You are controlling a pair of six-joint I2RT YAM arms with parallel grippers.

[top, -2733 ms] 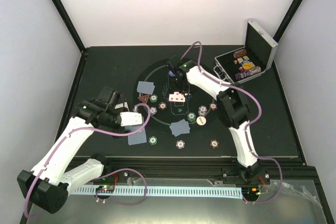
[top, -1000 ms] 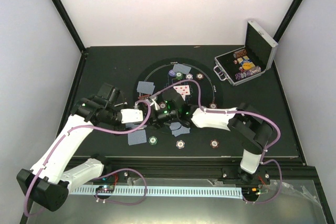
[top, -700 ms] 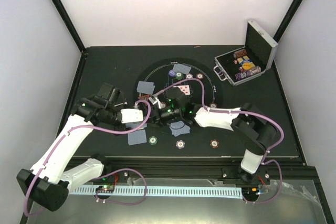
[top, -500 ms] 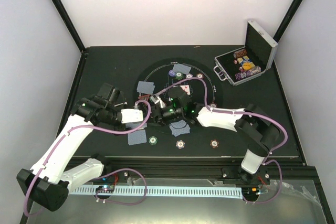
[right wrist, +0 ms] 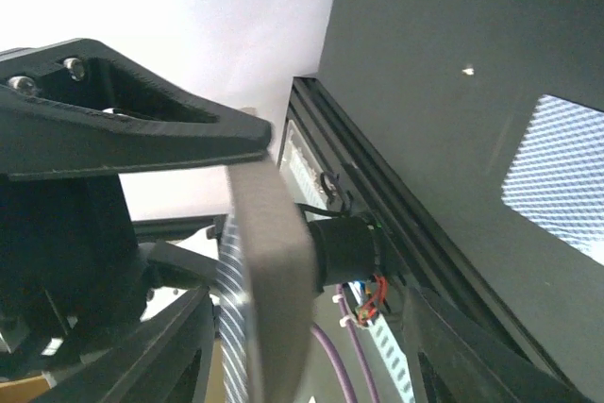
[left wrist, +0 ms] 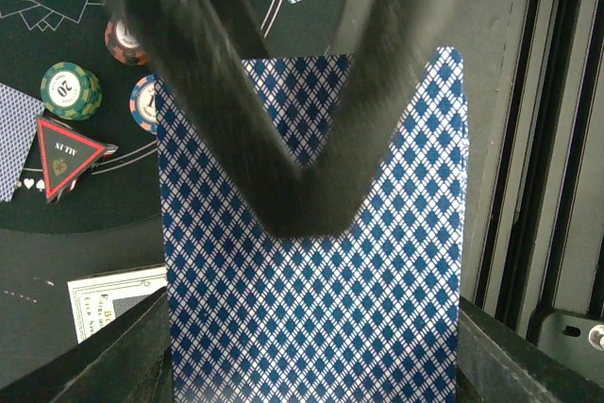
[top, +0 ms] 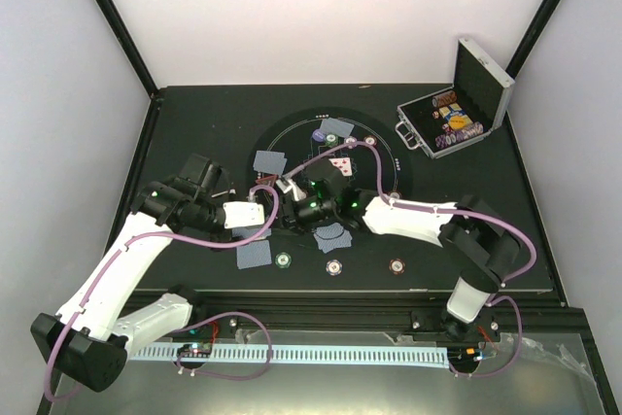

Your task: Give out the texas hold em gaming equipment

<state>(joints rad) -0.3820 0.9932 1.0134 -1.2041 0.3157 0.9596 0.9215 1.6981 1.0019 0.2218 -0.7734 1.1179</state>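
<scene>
**Both grippers meet at the deck over the mat's near-left edge**

The left gripper (left wrist: 311, 351) is clamped across the width of a blue-backed deck (left wrist: 311, 309). It holds the deck over the near-left edge of the mat (top: 292, 138). The right gripper (left wrist: 302, 214) stretches in from the right. Its blurred fingers narrow to a V over the middle of the deck's back, and I cannot tell whether they grip a card. In the right wrist view the deck shows edge-on as a grey slab.

Face-down cards (top: 270, 160) lie on the mat's left, with more at its far side and its near side, and some just off its near-left edge. Face-up cards (top: 338, 164) lie near the centre.

Just left of the deck in the left wrist view are a red triangle marker (left wrist: 66, 156) and a green chip (left wrist: 71, 90). Two striped chips (left wrist: 127, 40) sit beside them. Three more chips lie along the mat's near edge. The open case (top: 406, 133) stands at the far right with chips inside.
</scene>
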